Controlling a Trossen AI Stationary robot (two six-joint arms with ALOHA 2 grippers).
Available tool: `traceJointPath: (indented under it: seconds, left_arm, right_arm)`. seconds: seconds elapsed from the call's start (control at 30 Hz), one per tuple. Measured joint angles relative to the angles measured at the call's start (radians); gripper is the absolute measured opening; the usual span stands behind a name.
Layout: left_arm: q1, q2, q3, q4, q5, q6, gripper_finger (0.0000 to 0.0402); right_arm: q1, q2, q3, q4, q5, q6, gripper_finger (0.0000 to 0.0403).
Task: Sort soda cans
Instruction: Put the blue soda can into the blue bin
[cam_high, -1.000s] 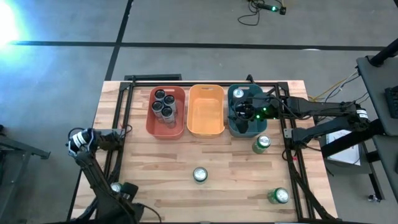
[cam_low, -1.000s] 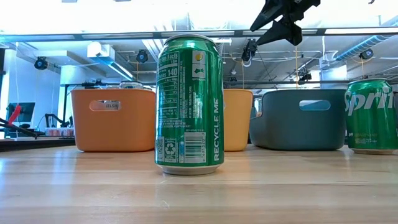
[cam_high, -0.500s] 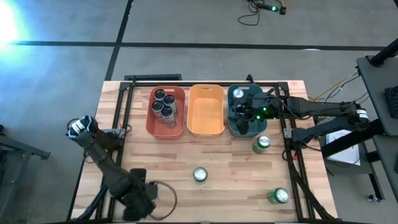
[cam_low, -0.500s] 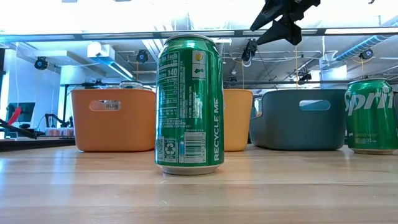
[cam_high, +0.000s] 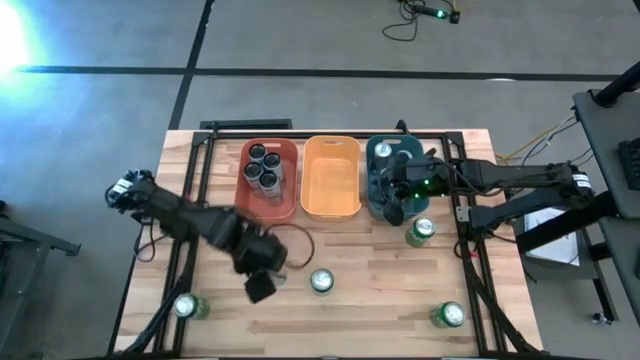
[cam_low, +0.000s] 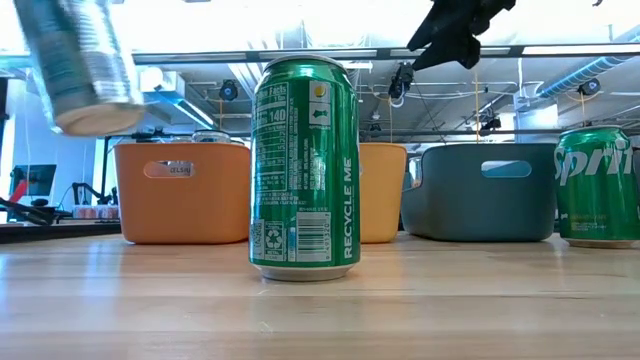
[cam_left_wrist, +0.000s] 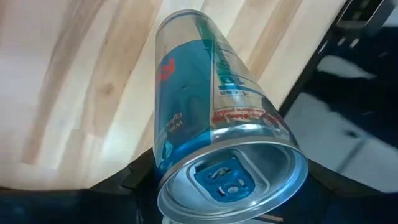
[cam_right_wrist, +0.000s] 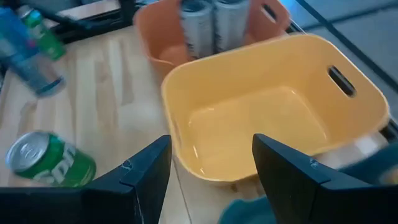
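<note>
A pale blue soda can (cam_left_wrist: 205, 106) hangs in the air left of the middle green can (cam_high: 321, 281), with my left gripper (cam_high: 258, 288) shut on it. In the low view the blue can (cam_low: 75, 60) shows tilted at the upper left. My right gripper (cam_right_wrist: 208, 180) stands open over the teal tub (cam_high: 378, 195), nothing between its fingers. Three more green cans stand on the table: one by the teal tub (cam_high: 420, 231), one near right (cam_high: 447, 315), one near left (cam_high: 186, 306). The red tub (cam_high: 246, 195) holds several dark cans. My left gripper pinches the blue can between its two fingers (cam_left_wrist: 140, 180), one on each side of the body just below the top rim (cam_left_wrist: 186, 180). The can reaches away from the gripper with its bottom end (cam_low: 95, 118) lowest. It is tilted and lifted clear of the table.
The yellow tub (cam_high: 330, 205) between the red and teal tubs has nothing in it. One can top (cam_high: 383, 150) shows in the teal tub's far end. Black frame rails (cam_high: 465, 250) run along the table's left and right sides.
My left gripper has swung from the table's near-left corner up and toward the table's middle, carrying the pale blue can, which now hangs tilted above the table. The green can at the near left now shows uncovered.
</note>
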Motion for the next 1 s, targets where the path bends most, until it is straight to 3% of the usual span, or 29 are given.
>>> traceJointPath:
  seconds: [0.33, 0.73, 1.0]
  left_arm:
    - [0.231, 0.074, 0.001, -0.002, 0.197, 0.04, 0.0221]
    - [0.286, 0.199, 0.007, -0.153, 0.158, 0.219, 0.0221]
    - [0.287, 0.227, 0.007, -0.107, 0.122, 0.276, 0.0221]
  right_arm:
    - [0.077, 0.037, -0.002, 0.044, 0.03, -0.005, 0.0219]
    - [0.132, 0.093, -0.002, 0.05, 0.027, 0.005, 0.0219]
    - [0.133, 0.089, -0.002, 0.05, 0.027, 0.003, 0.0219]
